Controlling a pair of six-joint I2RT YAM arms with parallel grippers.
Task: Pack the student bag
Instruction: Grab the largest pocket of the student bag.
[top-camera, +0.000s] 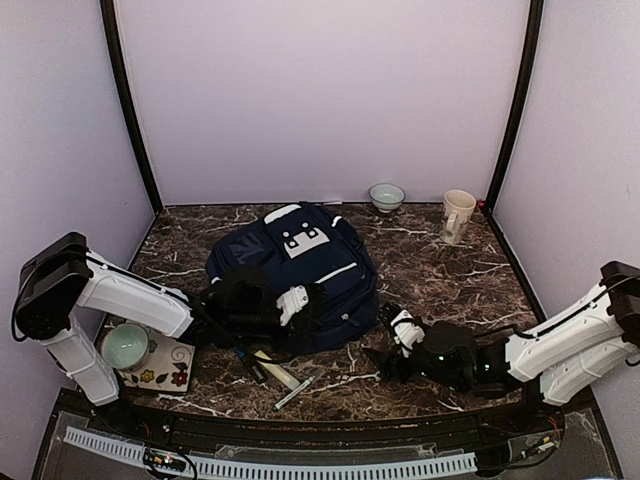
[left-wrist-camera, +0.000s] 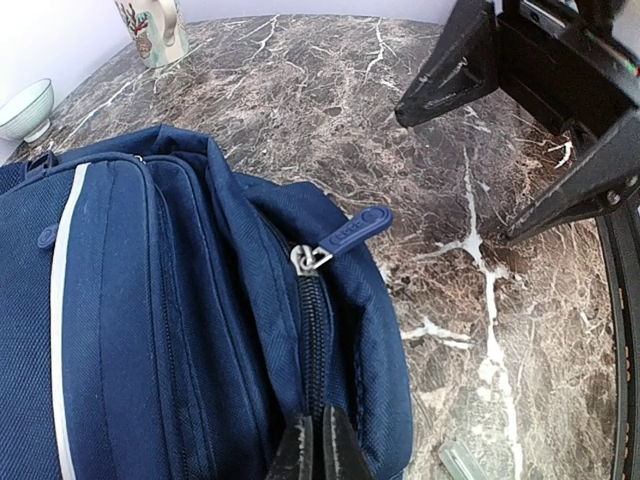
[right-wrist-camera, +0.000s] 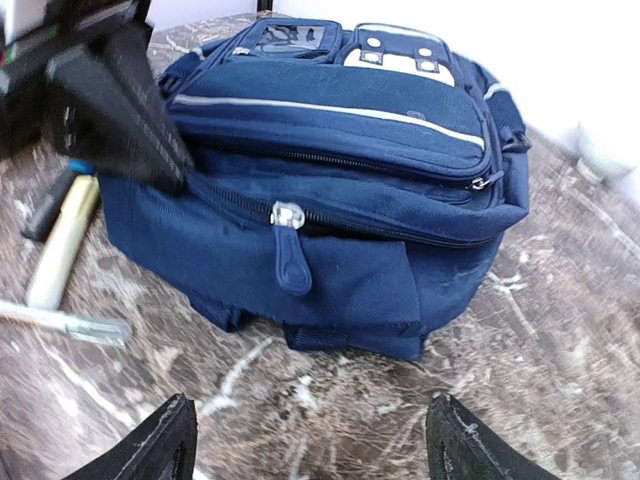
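Observation:
The student bag (top-camera: 295, 265) is a navy backpack with white stripes, lying flat in the middle of the table. My left gripper (top-camera: 305, 303) is at its near edge. In the left wrist view its jaws (left-wrist-camera: 320, 450) are shut on the bag's fabric right at the zipper line (left-wrist-camera: 312, 330). The zipper's blue pull tab (left-wrist-camera: 352, 231) sticks out to the right. My right gripper (top-camera: 395, 338) is right of the bag, just above the marble. It stands open (right-wrist-camera: 310, 440) with nothing between its fingers, facing the bag's side and the hanging pull tab (right-wrist-camera: 290, 255).
Pens and markers (top-camera: 278, 375) lie in front of the bag. A bowl (top-camera: 127, 345) sits on a floral coaster at the near left. Another bowl (top-camera: 386, 196) and a mug (top-camera: 457, 215) stand by the back wall. The left arm's fingers (right-wrist-camera: 130, 115) show in the right wrist view.

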